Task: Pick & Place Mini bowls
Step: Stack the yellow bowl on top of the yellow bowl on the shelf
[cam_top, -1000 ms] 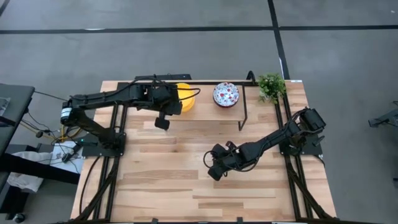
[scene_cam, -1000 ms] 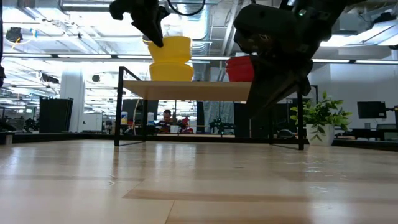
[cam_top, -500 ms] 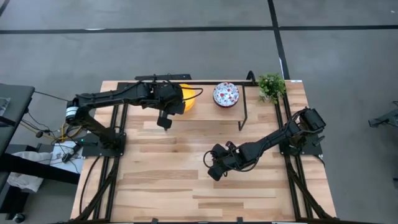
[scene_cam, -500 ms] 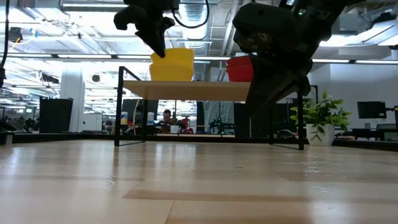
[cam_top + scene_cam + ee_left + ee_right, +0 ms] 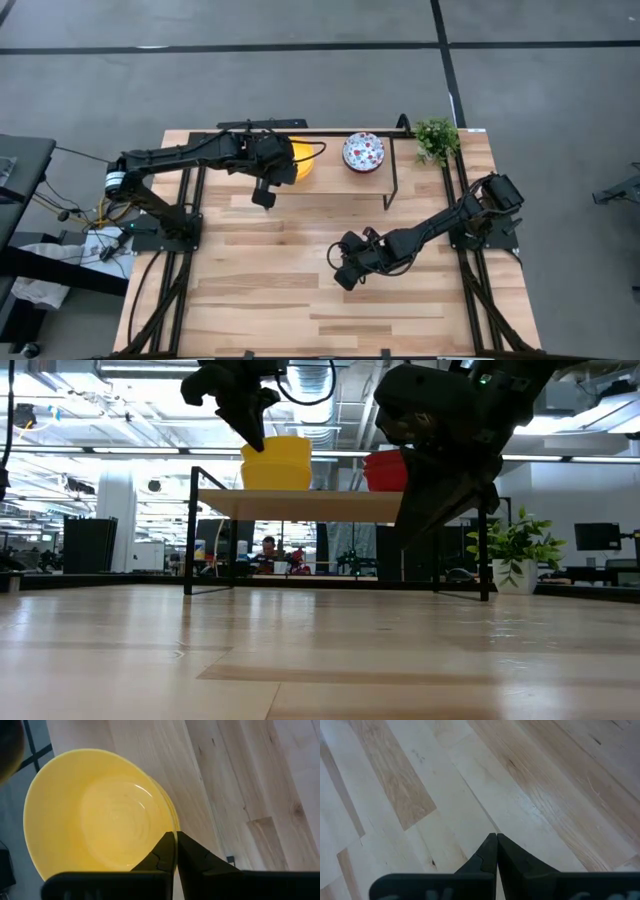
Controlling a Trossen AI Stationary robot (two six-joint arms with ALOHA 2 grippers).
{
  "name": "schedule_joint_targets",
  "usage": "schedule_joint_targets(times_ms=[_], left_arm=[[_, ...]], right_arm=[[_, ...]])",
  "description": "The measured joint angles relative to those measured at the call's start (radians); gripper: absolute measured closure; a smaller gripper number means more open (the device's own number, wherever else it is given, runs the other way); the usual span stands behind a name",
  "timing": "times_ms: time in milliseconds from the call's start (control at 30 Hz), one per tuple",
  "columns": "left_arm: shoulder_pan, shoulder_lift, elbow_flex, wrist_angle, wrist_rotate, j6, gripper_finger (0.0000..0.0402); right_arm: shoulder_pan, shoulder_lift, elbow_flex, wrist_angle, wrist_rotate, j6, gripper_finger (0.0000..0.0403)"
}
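Your wooden surface point(image 5: 300, 290) filled most of the high view, its planks bare across the whole near half. At its far edge stood a raised shelf point(image 5: 300, 506) on a thin black frame, with a small green plant point(image 5: 436, 137) just beside its right end.

Your left arm reached along the far side of the surface to the shelf, and its jaws point(image 5: 175, 836) were closed on the rim of the top yellow mini bowl point(image 5: 100, 815). From above, those yellow mini bowls point(image 5: 300, 158) sat on the left part of the shelf, half hidden under that arm's wrist. In the low view they read as one nested yellow stack point(image 5: 277, 463) resting flat on the shelf board; how many were nested there could not be told.

Your right arm lay low over the middle of the surface, well apart from the shelf. Its jaws point(image 5: 496, 836) were pressed together and empty, pointing down at bare planks.

The speckled mini bowls point(image 5: 363, 152) sat on the right part of the shelf, near the yellow ones but apart from them. In the low view only a red side point(image 5: 385, 471) showed past the right arm's dark bulk.

Far behind the shelf, a person point(image 5: 268, 546) showed small in the room.
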Motion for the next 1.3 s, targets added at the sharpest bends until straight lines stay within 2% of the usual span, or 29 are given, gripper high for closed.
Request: schedule_joint_targets(times_ms=[500, 700, 933, 1300], left_arm=[[0.000, 0.000, -0.001, 0.000, 0.000, 0.001, 0.0389], [0.000, 0.000, -0.001, 0.000, -0.001, 0.001, 0.0351], [0.000, 0.000, -0.001, 0.000, -0.060, 0.000, 0.0303], [0.000, -0.004, -0.001, 0.000, -0.076, 0.000, 0.0288]], right_arm=[[0.000, 0.000, 0.000, 0.000, 0.000, 0.000, 0.0403], [0.000, 0.000, 0.000, 0.000, 0.000, 0.000, 0.0403], [0.000, 0.000, 0.000, 0.000, 0.000, 0.000, 0.0403], [0.000, 0.000, 0.000, 0.000, 0.000, 0.000, 0.0403]])
